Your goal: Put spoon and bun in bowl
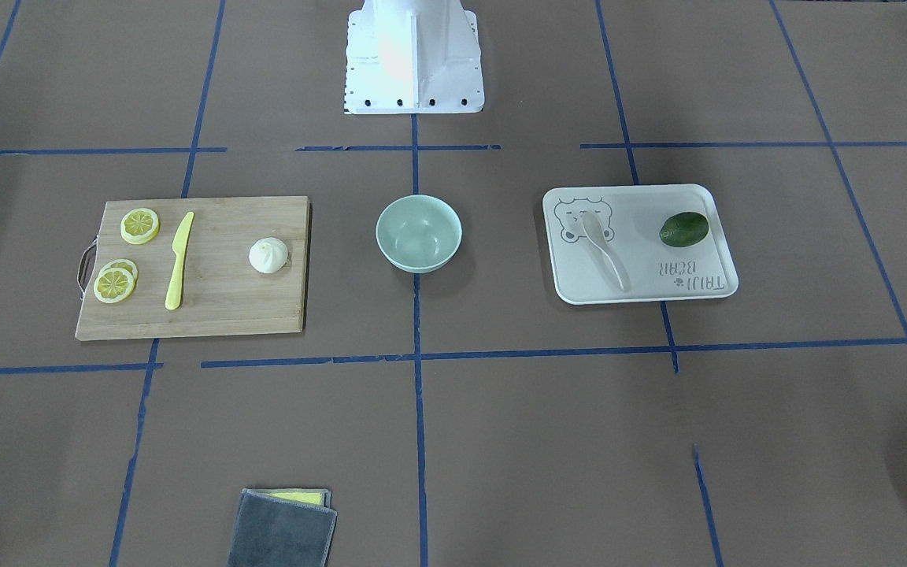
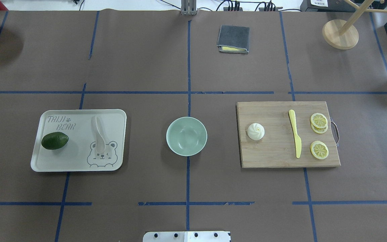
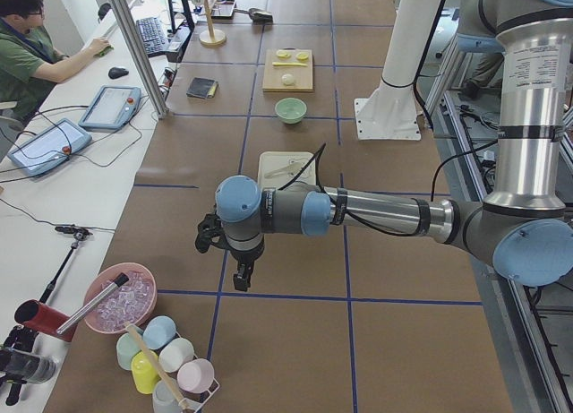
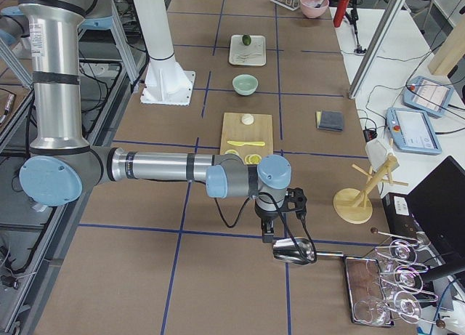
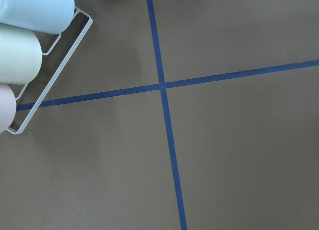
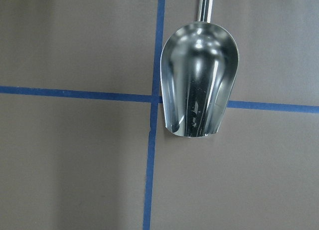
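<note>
Bowl [image 2: 186,136] mid-desk, empty. Spoon [image 2: 98,133] on tray [image 2: 76,169] toward left edge: probably light, stiff, slick; pinch the handle. Bun [image 2: 256,131] on board [image 2: 274,158] toward right edge: likely soft; squeeze sides gently. Left gripper [image 3: 240,274] and right gripper [image 4: 267,237] at desk ends; open or closed, can't tell.

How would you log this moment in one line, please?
spoon: on tray | bun: on board | bowl: empty | left end effector, right end effector: far from items, state unclear

The only readable lettering [image 2: 61,122] is "TAIJI BEAR", printed in two lines with a small paw mark on the pale tray [image 2: 79,163], in the tray's corner diagonally opposite its bear-face drawing [image 2: 102,155]. The front-facing view shows it upside down.
</note>
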Robot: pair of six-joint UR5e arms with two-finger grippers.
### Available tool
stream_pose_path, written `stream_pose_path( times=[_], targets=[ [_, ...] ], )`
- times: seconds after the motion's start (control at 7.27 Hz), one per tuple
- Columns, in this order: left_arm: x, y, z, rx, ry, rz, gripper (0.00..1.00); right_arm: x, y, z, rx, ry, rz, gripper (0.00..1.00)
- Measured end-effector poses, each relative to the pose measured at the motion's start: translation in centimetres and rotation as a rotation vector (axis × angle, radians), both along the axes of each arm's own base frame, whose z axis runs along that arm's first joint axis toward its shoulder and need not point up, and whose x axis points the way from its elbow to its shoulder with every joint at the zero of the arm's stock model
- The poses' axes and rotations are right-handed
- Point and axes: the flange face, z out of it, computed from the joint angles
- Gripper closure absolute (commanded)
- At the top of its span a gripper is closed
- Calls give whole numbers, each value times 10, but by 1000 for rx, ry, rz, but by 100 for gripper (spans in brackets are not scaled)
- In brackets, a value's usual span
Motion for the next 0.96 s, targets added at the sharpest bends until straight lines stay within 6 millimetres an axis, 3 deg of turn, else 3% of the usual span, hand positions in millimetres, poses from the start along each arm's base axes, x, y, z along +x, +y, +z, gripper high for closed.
stream_pose_path(
  times=[0.41, 0.69, 0.96],
  targets=[
    [0, -5, -9, 55, -6, 2, 0, -3, -3, -4, 10, 1, -2, 0],
    [2, -13, -26, 197, -14, 7, 0, -12, -25, -42, 83, 1, -13, 0],
    [2, -21, -49, 452, -18, 7, 0, -15, -58, -87, 165, 1, -12, 0]
  ],
)
